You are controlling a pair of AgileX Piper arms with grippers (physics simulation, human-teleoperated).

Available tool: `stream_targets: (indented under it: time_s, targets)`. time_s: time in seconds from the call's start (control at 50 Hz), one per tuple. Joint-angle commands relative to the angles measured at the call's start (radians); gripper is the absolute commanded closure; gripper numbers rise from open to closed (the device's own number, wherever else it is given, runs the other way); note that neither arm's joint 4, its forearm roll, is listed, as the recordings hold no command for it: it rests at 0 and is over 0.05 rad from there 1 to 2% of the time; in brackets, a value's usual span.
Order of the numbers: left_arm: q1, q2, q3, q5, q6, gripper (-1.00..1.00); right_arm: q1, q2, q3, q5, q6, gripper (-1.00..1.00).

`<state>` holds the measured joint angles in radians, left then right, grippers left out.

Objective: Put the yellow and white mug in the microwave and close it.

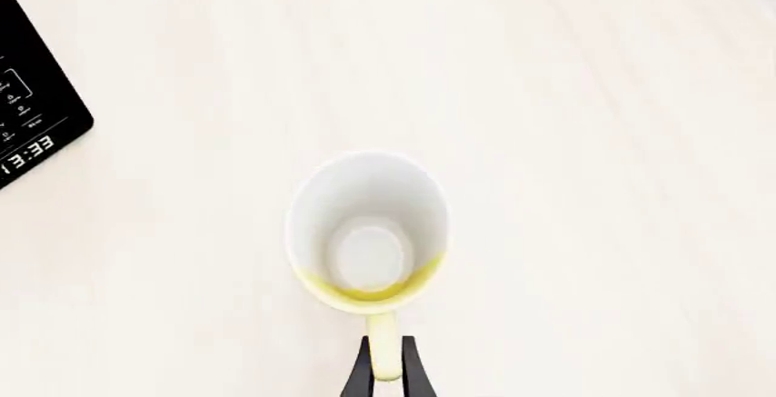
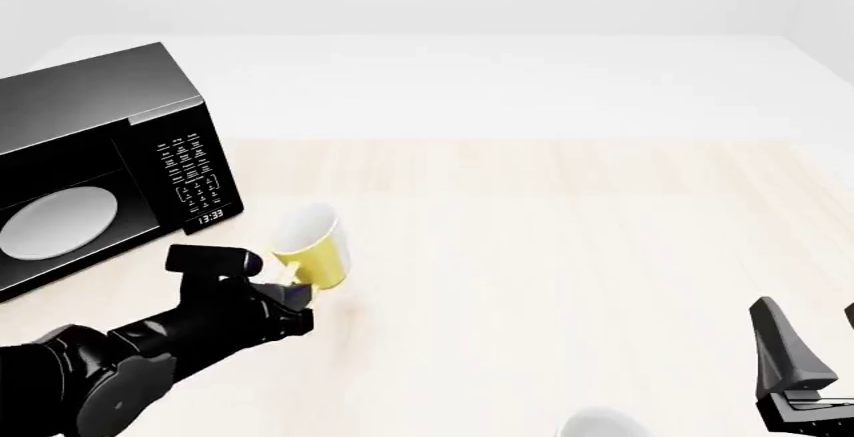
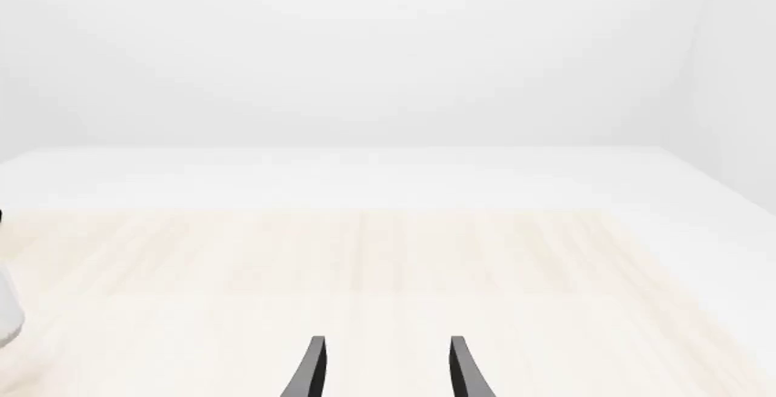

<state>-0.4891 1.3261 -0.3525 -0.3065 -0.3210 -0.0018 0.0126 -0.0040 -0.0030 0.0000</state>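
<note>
The yellow and white mug (image 2: 315, 247) hangs tilted above the table, its white inside facing the camera of the left wrist view (image 1: 367, 233). My left gripper (image 1: 385, 370) is shut on the mug's yellow handle (image 1: 382, 342); in the front view that gripper (image 2: 287, 282) sits just below and left of the mug. The black microwave (image 2: 107, 117) stands at the far left with its door open and the white turntable plate (image 2: 56, 222) showing; its button panel (image 1: 31, 115) shows at one corner of the left wrist view. My right gripper (image 3: 382, 370) is open over bare table, also seen at the front view's lower right (image 2: 807, 357).
A white rounded object (image 2: 603, 424) lies at the near edge of the table, left of the right gripper, and is out of the right wrist view (image 3: 7, 311). Light wooden tabletop (image 2: 561, 227) stretches between the arms, with a white wall behind.
</note>
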Motion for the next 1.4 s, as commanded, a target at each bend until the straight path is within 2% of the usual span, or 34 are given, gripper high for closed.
stream_targets:
  time_s: [0.02,0.18,0.48,0.62,0.92,1.1,1.4]
  targets:
    - [0.071,-0.183,0.035,0.077,0.065,1.0,0.0,0.0,0.0,0.0,0.0,-1.0]
    - [0.164,-0.275,0.051,0.136,0.09,1.0,0.0,0.0,0.0,0.0,0.0,-1.0]
    - [0.253,-0.451,0.045,0.271,0.121,1.0,0.0,0.0,0.0,0.0,0.0,-1.0]
    - [0.321,-0.534,0.05,0.33,0.137,1.0,0.0,0.0,0.0,0.0,0.0,-1.0]
    - [0.482,-0.597,0.085,0.36,0.183,1.0,0.0,0.0,0.0,0.0,0.0,-1.0]
    - [0.62,-0.648,0.098,0.377,0.217,1.0,0.0,0.0,0.0,0.0,0.0,-1.0]
    - [0.695,-0.577,0.098,0.326,0.209,1.0,0.0,0.0,0.0,0.0,0.0,-1.0]
